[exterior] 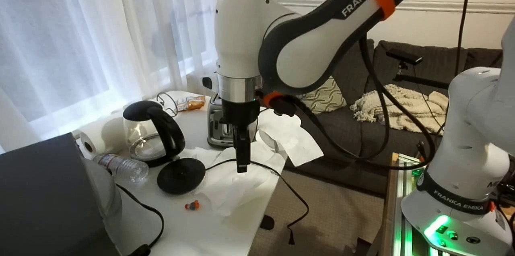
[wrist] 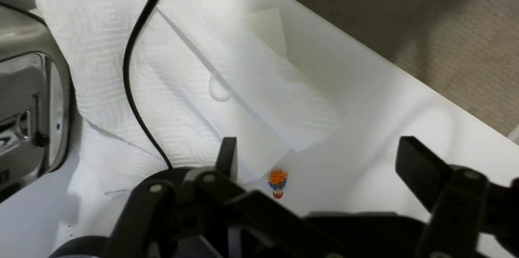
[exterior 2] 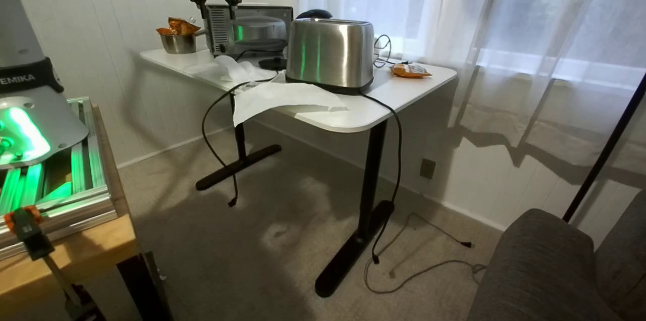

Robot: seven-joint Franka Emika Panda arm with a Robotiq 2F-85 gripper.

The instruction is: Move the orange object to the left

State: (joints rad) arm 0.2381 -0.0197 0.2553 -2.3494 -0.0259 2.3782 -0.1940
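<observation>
White counter (exterior: 201,234): orange minifigure (wrist: 277,183); your gripper (wrist: 318,151), spread wide, empty, may drag paper towel (wrist: 101,67) if closed off-centre.

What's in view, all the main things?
table: one, white, by curtains
toy: one, orange and blue, table
kettle: one, clear and black, table
round base: one, black, table
bottle: one, clear, table
toaster: one, silver, table
boxy appliance: one, grey, table
pot: one, silver, table
packets: two or more, orange, table and pot
paper sheets: several, white, table
cords: several, dark, table and floor
sofa: one, dark grey, floor
gripper: one, black, above table
arm: one, white and black, overhead
</observation>
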